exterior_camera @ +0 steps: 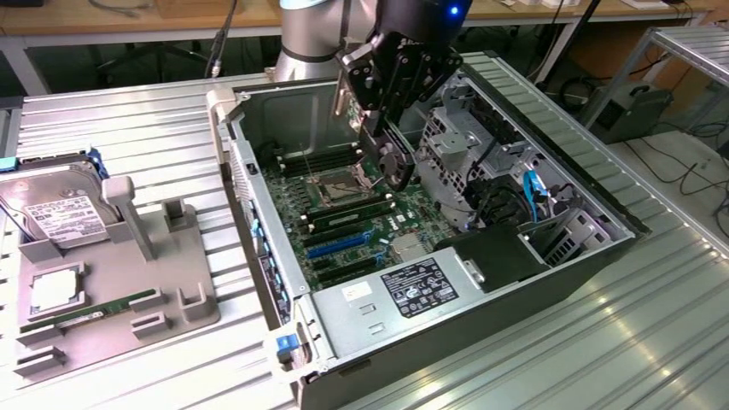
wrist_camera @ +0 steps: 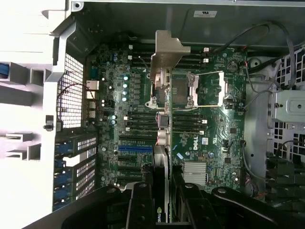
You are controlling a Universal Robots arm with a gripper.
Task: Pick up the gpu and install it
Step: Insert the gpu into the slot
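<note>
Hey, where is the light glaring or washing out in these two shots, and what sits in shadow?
Exterior view: streaks of glare run along the ribbed table, a blue light glows on the arm, and the motherboard lies in shade. Wrist view: the area outside the case is washed out white, the graphics card catches light on its bracket, and the jaws gripping it are almost black.

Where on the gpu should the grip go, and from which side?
Probably its upper edge, from above, pinching both flat faces, as the gripper holds the gpu now: the thin card hangs upright, silver bracket left free.
</note>
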